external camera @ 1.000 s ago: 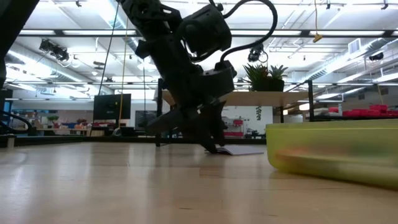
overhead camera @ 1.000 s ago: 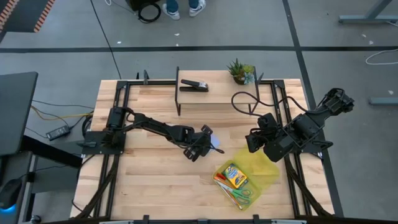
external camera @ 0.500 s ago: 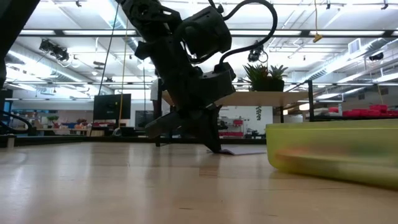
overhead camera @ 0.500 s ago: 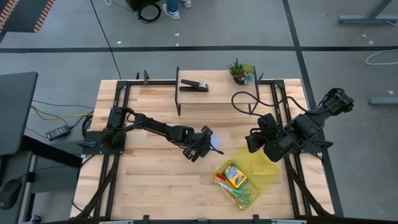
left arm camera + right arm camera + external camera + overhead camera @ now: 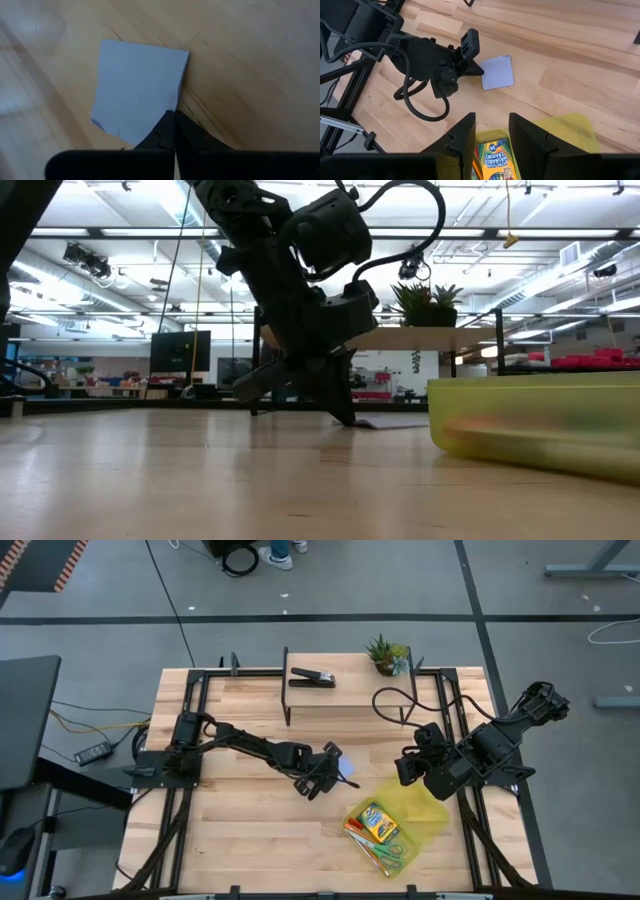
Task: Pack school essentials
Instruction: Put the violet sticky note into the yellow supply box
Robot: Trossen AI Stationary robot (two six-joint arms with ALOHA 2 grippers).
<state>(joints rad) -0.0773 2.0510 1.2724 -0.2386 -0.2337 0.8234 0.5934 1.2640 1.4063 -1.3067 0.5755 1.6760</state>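
The pale blue notepad (image 5: 348, 771) (image 5: 140, 85) lies flat on the wooden table, near the middle. My left gripper (image 5: 335, 774) (image 5: 173, 114) is shut, with its tips at the pad's edge. A translucent yellow container (image 5: 425, 808) (image 5: 540, 425) holds the crayon box (image 5: 378, 823) (image 5: 494, 161), the green-handled scissors (image 5: 390, 854) and the pencils (image 5: 359, 837). My right gripper (image 5: 408, 768) (image 5: 492, 134) hovers open by the container's far side and touches nothing. The tiny red piece does not show. My left gripper has its fingertips (image 5: 169, 120) closed together on the notepad's edge near a corner (image 5: 176, 102). It comes slanting down from the table's left. The pad lies flat on the table; whether a sheet sits between the tips I cannot tell.
A black stapler (image 5: 312, 677) and a small potted plant (image 5: 385, 653) stand on a raised shelf at the far edge. Black frame rails (image 5: 196, 730) run along both sides of the table. Bare wood lies at the near left (image 5: 250, 830).
In the low view my left gripper has closed at the notepad's edge, then held still. The notepad stays flat in place.
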